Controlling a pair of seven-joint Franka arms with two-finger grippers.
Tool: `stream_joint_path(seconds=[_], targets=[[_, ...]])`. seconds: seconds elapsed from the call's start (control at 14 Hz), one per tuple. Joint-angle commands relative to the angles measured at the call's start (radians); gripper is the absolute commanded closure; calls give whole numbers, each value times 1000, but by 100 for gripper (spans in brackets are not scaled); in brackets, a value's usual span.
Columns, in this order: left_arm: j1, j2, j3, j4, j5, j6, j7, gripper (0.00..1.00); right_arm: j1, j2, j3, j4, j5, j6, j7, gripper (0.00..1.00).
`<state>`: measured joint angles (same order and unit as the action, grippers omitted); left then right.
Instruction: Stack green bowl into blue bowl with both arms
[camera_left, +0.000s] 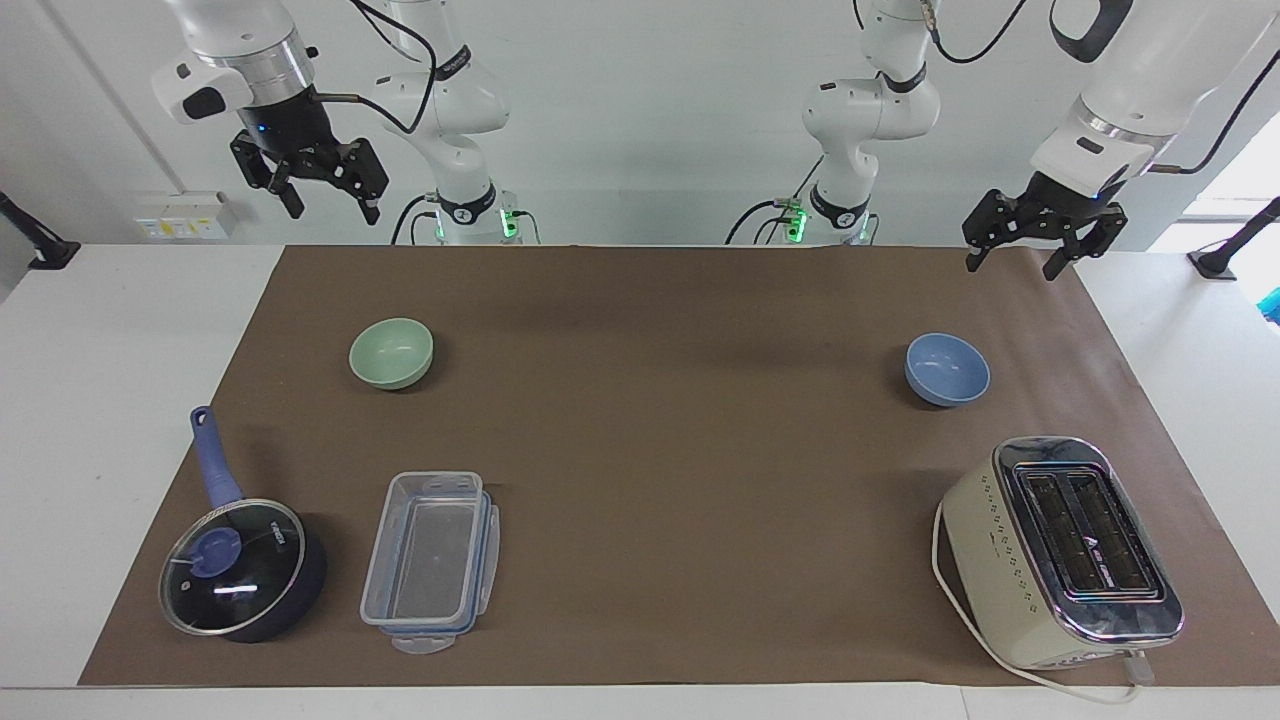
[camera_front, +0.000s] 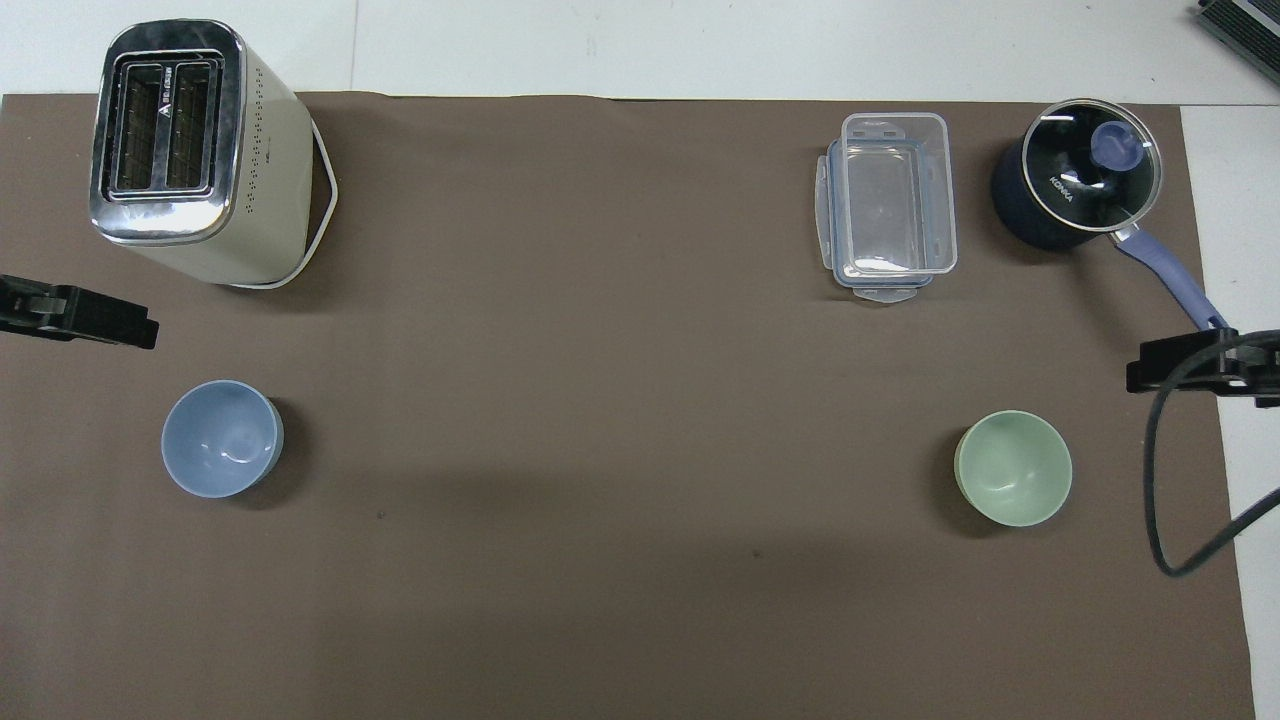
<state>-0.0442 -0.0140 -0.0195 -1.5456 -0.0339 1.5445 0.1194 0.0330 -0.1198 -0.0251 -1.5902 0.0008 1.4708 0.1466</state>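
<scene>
The green bowl (camera_left: 391, 352) (camera_front: 1013, 468) sits upright on the brown mat toward the right arm's end of the table. Toward the left arm's end, about as near to the robots, sits the blue bowl (camera_left: 947, 369) (camera_front: 221, 438), also upright and empty. My right gripper (camera_left: 333, 208) hangs high over the mat's right side, open and empty, well above the green bowl. Lower, over the mat's left side, my left gripper (camera_left: 1010, 267) is open and empty, apart from the blue bowl. In the overhead view only one finger of each shows at the side edges.
A cream toaster (camera_left: 1065, 550) stands farther from the robots than the blue bowl. A clear plastic container (camera_left: 430, 560) and a dark lidded saucepan (camera_left: 240, 570) with a blue handle lie farther out than the green bowl. The brown mat (camera_left: 650, 450) covers most of the table.
</scene>
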Motion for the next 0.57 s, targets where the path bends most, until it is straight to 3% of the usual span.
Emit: stream_joint_path(seconds=[0.0, 0.5], targets=[[-6, -24, 1, -27, 14, -1, -14, 0, -12, 8, 4, 18, 24, -12, -27, 0], [-6, -29, 1, -30, 14, 3, -7, 0, -12, 8, 4, 18, 24, -12, -27, 0]])
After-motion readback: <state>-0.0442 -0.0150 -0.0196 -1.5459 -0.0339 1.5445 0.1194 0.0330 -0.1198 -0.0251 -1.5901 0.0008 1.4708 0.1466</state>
